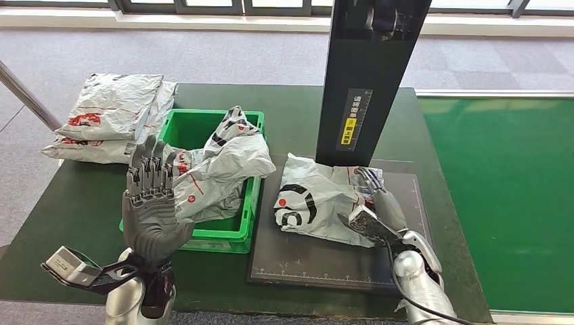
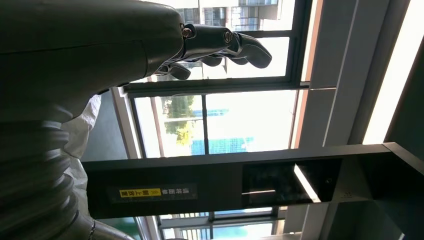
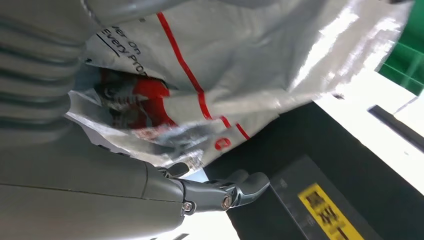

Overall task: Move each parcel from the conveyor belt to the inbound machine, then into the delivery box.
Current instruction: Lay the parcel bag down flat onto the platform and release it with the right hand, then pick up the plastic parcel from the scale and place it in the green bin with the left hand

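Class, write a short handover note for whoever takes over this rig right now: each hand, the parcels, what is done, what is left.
Left hand: raised over the green delivery box, fingers apart, holding nothing.
Right hand: on the parcel lying on the inbound machine's black platform; whether it grips it is unclear.
Done: parcels in the box.
Left: move the platform parcel into the box. More parcels lie stacked on the table to the left of the box.

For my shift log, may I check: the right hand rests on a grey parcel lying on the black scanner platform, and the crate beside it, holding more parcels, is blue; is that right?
Not quite: the crate is green, not blue, as the head view shows. The rest holds: the right hand rests on a grey parcel lying on the black scanner platform, and the crate beside it holds more parcels.
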You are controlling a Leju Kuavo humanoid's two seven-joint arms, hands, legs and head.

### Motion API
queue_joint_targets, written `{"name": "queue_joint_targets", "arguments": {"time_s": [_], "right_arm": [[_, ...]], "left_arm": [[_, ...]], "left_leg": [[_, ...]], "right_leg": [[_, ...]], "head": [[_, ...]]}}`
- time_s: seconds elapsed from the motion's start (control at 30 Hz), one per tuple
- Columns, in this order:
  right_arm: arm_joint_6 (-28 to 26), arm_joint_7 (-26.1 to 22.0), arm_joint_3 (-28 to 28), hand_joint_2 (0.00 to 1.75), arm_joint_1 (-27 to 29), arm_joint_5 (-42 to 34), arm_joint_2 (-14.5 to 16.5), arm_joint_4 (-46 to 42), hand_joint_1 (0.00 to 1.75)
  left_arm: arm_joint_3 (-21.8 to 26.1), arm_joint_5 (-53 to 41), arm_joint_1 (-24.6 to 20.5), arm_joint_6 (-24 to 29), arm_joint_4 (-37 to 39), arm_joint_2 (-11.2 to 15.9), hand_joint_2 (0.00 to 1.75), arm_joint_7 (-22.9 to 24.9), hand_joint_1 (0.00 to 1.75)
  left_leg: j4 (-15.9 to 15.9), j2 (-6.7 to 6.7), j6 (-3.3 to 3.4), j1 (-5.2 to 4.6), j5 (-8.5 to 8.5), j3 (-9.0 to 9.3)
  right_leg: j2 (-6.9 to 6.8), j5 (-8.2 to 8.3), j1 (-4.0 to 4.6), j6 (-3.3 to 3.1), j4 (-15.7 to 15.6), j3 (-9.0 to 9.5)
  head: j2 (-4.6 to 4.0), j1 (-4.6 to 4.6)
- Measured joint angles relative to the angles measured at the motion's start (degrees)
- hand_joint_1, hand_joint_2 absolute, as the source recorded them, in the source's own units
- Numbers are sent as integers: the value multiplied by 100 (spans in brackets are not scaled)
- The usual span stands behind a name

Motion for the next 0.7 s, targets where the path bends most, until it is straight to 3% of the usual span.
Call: {"name": "queue_joint_targets", "arguments": {"time_s": [0.1, 0.3, 0.37, 0.43, 0.5, 0.57, 0.7], "right_arm": [[-324, -331, -25, 175, -26, -431, 19, -134, 0], [-552, -409, -74, 175, -50, -603, 44, -345, 0], [-1179, -412, -79, 175, 17, -908, 63, -590, 0], [-2296, -420, -70, 175, 123, -1407, 97, -1076, 0], [-3430, -425, -33, 175, 213, -1728, 127, -1647, 0], [-4225, -427, 27, 175, 311, -1640, 184, -2210, 0], [-4671, -425, 51, 175, 508, -997, 503, -3231, 0]], "left_arm": [[-104, -244, -18, 268, -2, 11, 175, 0, 0], [-271, -352, -48, 417, -5, 24, 175, -1, 0], [-381, -605, -76, 718, -1, 45, 175, -1, 0], [-682, -1181, -194, 1320, 87, 113, 175, 4, 0], [-1119, -2148, -437, 2027, 399, 183, 175, 90, 0], [-1494, -3431, -741, 2713, 920, 180, 175, 435, 0], [-1858, -5452, -1433, 3851, 2180, 7, 175, 1472, 0]], "left_leg": [[0, 0, 0, 0, 0, 0], [1, 0, 0, -1, 0, 0], [3, -3, 1, -1, 0, -2], [5, -13, 2, -1, 1, -6], [5, -22, 4, -2, 2, -8], [5, -13, 4, -5, 1, -6], [5, 4, 6, -11, 2, -5]], "right_leg": [[0, 0, 0, 0, 0, 1], [3, 0, -1, 0, 0, -1], [-3, 1, -1, 1, 0, -4], [-16, 1, -2, 1, 0, -3], [-27, 0, -3, 2, 0, 2], [-20, 4, -5, 4, 0, 1], [1, 14, -11, 9, 0, -11]], "head": [[0, -1], [0, 0], [0, -1], [0, 0], [0, 1], [0, 1], [1, 0]]}}
